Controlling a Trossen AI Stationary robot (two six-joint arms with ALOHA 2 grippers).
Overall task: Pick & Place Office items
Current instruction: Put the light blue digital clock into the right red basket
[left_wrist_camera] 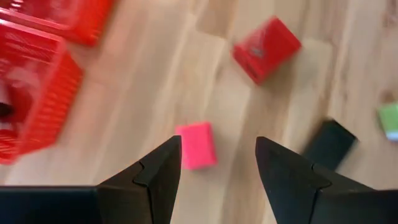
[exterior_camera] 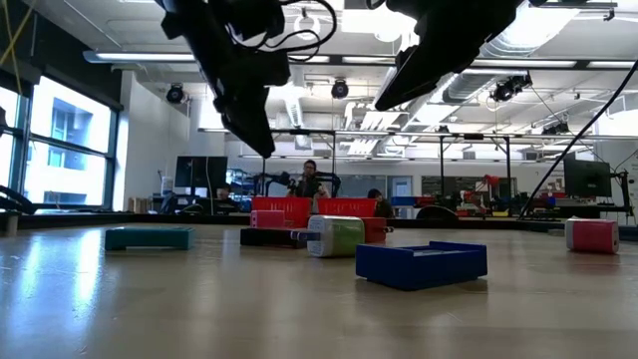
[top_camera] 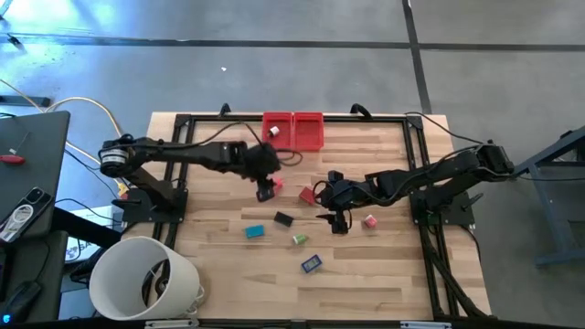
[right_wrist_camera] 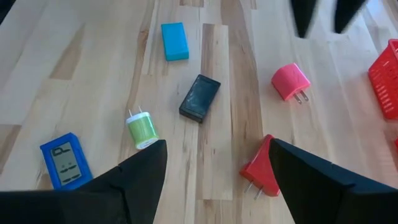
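One red bin (top_camera: 278, 129) holds a white piece (top_camera: 273, 132).

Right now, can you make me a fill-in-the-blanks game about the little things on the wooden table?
1. The left gripper hangs open above a small ___ block.
2. The two mesh plastic bins are coloured ___.
3. The flat rectangular piece with a screen is coloured ___.
4. The green-and-white plug lies beside a flat ___ slab.

Missing words: pink; red; blue; black

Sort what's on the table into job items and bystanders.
Job items: pink plug, red plug, black block, teal block, green plug, blue gadget, two red bins.
Bystanders: white bucket.
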